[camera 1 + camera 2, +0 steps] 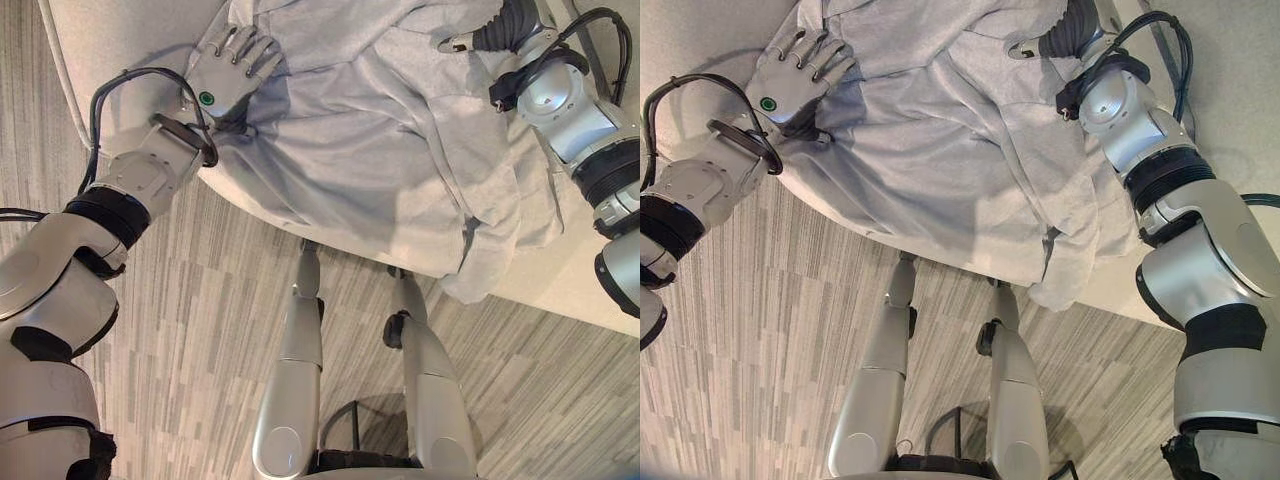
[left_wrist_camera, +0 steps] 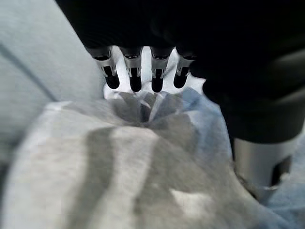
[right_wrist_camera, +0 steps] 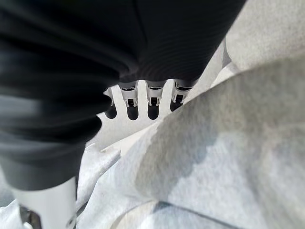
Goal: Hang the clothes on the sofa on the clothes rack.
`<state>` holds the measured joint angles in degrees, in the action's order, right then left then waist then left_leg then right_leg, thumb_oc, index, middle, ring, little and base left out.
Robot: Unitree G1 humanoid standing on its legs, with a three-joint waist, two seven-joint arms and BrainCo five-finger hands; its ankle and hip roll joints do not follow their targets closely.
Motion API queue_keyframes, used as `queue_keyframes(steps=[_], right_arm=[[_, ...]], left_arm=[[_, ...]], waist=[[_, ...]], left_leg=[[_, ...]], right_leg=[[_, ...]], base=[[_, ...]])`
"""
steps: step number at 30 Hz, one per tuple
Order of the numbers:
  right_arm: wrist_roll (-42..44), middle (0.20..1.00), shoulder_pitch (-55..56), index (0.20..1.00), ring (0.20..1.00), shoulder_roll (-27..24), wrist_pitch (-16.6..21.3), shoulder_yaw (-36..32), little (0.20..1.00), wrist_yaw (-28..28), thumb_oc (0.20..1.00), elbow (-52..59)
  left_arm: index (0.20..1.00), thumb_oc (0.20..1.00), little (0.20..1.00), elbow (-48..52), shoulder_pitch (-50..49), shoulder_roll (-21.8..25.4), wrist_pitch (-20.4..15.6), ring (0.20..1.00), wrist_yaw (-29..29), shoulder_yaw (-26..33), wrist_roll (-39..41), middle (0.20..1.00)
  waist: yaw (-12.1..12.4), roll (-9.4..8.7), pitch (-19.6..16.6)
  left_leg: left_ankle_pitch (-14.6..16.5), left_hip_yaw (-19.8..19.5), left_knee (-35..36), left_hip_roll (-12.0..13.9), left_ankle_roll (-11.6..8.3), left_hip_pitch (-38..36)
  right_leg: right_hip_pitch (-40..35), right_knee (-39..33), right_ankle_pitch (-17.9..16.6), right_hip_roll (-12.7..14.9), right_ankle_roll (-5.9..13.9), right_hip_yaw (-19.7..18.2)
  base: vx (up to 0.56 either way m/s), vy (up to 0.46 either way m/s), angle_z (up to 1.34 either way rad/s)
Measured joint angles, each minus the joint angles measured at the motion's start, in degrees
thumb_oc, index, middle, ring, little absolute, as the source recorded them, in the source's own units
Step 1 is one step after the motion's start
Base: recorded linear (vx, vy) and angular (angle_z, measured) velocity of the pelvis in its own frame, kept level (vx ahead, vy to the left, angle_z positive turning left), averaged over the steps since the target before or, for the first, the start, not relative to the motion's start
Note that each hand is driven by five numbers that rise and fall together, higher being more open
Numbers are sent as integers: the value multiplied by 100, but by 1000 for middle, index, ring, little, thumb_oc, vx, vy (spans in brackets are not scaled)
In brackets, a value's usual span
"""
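A light grey garment (image 1: 380,140) lies spread and rumpled over the pale sofa seat (image 1: 110,40), with one end drooping past the front edge (image 1: 480,270). My left hand (image 1: 232,68) lies flat on the garment's left edge with its fingers straight and spread. In the left wrist view its fingers (image 2: 135,76) hover just over a raised fold of the cloth (image 2: 119,167). My right hand (image 1: 1065,35) rests on the upper right part of the garment. Its fingers (image 3: 132,107) reach out straight beside the cloth (image 3: 228,133), holding nothing.
The sofa's front edge (image 1: 560,285) runs slantwise from upper left to lower right. Below it lies grey wood-patterned floor (image 1: 200,300).
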<state>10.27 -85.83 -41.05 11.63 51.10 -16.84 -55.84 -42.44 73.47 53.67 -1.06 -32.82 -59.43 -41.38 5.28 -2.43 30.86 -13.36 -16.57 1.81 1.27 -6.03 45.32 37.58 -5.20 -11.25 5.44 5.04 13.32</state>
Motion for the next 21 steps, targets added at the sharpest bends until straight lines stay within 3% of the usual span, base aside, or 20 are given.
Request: queue_keyframes(steps=[10,21], right_arm=[[-24,1000,35,1000,1000,18,-110,-3,1000,0,1000,-342],[-135,1000,27,1000,1000,249,-233,-47,1000,-111,1000,-501]], left_arm=[[1000,1000,1000,145,-388,139,97,1000,-85,547,4,1000],[1000,1000,1000,68,-463,112,123,1000,-93,586,56,1000]], waist=[[41,-2,-1],[22,-71,-10]], left_leg=[[-4,-10,-8,5,0,1],[-3,-29,-62,26,-1,186]], right_leg=[[-8,0,-2,-8,-1,7],[135,0,-17,-40,-13,26]], base=[[0,0,0],[0,0,0]])
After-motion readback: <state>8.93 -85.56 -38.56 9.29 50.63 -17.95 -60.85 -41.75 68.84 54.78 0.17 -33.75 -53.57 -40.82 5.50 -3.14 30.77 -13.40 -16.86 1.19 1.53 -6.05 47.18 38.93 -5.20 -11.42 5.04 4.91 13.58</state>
